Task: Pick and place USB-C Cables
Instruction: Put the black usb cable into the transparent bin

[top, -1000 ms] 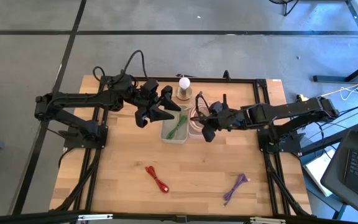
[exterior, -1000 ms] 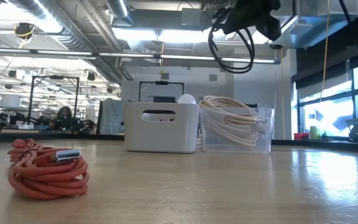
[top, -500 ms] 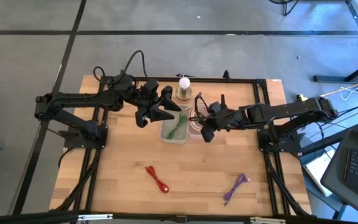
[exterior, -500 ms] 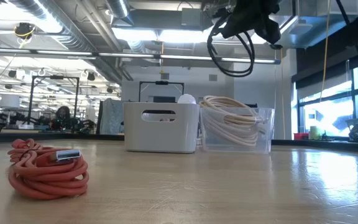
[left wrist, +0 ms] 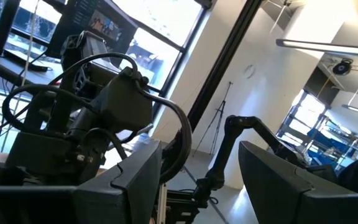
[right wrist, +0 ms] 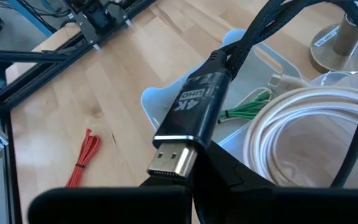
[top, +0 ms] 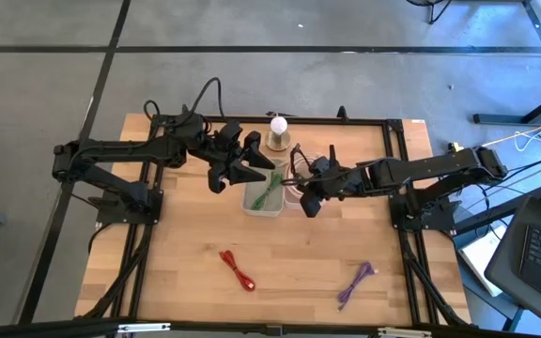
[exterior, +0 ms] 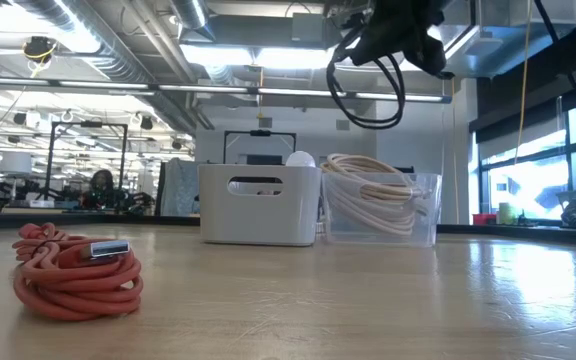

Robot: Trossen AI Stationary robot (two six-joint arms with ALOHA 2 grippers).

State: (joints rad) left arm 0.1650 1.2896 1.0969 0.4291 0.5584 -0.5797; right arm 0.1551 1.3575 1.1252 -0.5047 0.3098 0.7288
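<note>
Black braided cable [right wrist: 241, 46] (seemingly looped)

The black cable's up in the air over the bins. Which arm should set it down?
The right. Its gripper already holds the black cable above the clear bin of cream coils. The left gripper hovers open by the white bin.

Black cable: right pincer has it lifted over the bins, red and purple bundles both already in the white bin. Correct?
Not quite. The right pincer does hold the black cable above the bins, but the high view shows the red bundle and purple bundle lying on the bare table, not in the white bin; only a green bundle lies there.
</note>
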